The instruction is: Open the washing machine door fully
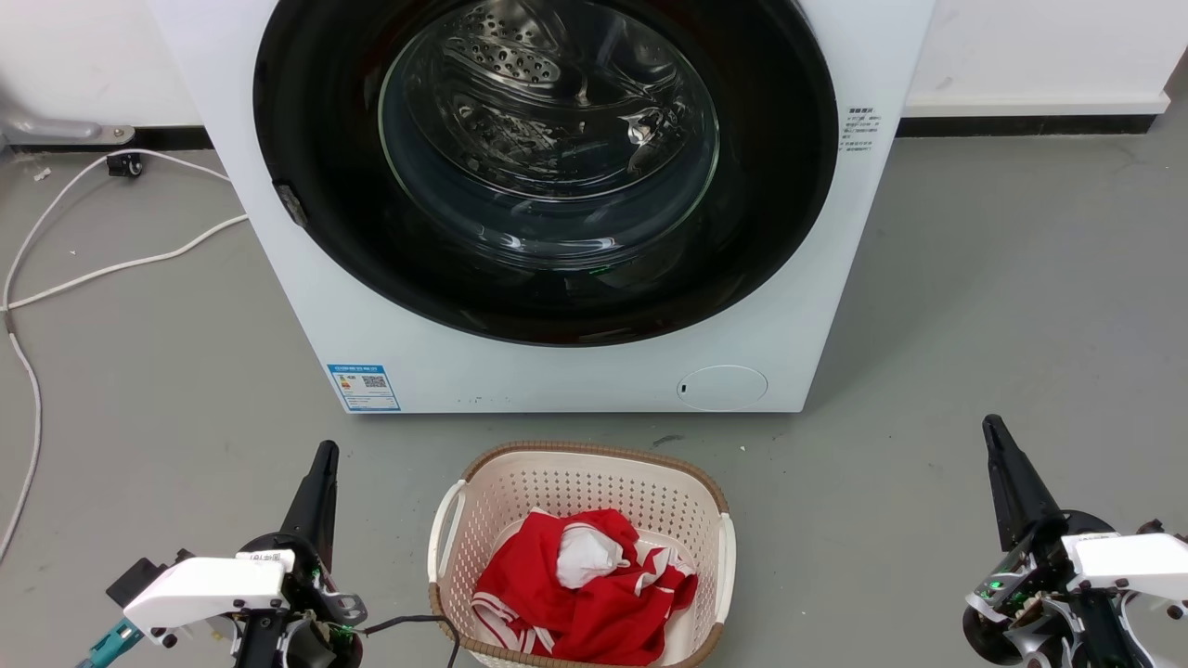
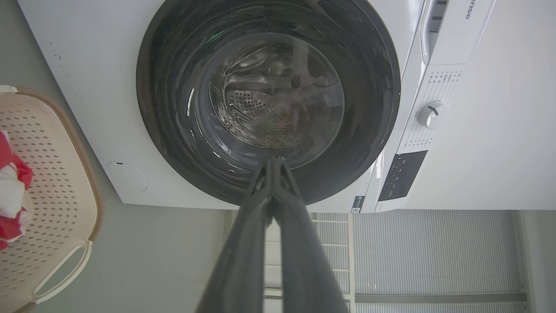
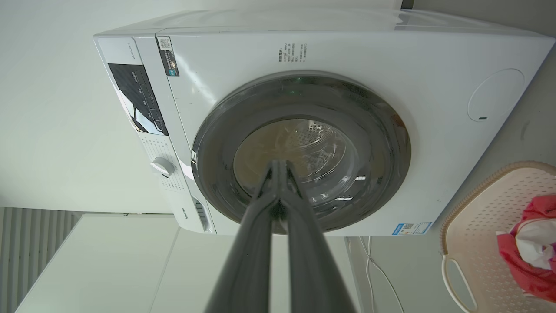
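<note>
The white washing machine (image 1: 557, 371) stands straight ahead on the grey floor. Its round glossy black washing machine door (image 1: 316, 111) lies flat against the front, closed, with the steel drum visible through the clear glass centre. A small latch tab sits on the door's left rim. My left gripper (image 1: 325, 450) rests low at the lower left, shut with nothing in it, well short of the machine. At the lower right my right gripper (image 1: 991, 425) is also shut and holds nothing. In the wrist views the left gripper (image 2: 274, 160) and the right gripper (image 3: 278, 162) each point toward the washing machine door (image 2: 173, 108) (image 3: 217, 143).
A cream laundry basket (image 1: 483, 482) holding red and white clothes stands on the floor right before the machine, between my arms. White cables (image 1: 111, 269) trail over the floor at the left. A blue label (image 1: 364, 386) and round cap (image 1: 722, 387) mark the machine's lower front.
</note>
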Controlling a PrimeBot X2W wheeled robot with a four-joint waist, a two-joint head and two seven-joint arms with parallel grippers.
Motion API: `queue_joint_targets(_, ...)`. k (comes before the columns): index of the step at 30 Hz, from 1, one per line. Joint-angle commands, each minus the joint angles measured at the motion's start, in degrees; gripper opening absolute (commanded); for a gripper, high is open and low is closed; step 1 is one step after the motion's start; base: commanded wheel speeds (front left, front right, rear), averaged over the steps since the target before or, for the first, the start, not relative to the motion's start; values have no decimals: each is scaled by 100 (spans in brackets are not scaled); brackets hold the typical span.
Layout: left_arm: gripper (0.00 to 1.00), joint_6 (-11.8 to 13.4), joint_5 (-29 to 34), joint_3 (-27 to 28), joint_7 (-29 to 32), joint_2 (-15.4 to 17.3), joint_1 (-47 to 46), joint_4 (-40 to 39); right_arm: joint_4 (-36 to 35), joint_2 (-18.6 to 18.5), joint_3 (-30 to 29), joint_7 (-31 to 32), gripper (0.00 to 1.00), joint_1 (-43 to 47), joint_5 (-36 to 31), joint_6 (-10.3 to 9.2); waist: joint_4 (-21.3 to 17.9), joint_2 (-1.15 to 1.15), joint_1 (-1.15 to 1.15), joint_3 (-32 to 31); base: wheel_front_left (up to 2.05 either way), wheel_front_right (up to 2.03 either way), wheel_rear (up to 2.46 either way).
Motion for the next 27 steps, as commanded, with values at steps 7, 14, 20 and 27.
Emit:
queue_joint_targets(7,100,1,2,-10,-3,-1,10,22,17,0,4,-3,100,17,-1,1,0,0,0,0,0,0,0)
queue_joint_targets(14,100,0,79,-195,-179,-6,50,-29,-61,2,157,-188,100,97,-91,0,-2,0,0,3,0,0,0)
queue_joint_targets(20,100,-1,231,-331,-355,2,60,-166,-178,3,233,-356,100,143,-258,0,-2,0,0,5,0,0,0)
queue_joint_targets(27,100,-2,713,-355,-537,0,62,-425,-386,5,274,-537,100,159,-906,0,-3,0,0,9,0,0,0)
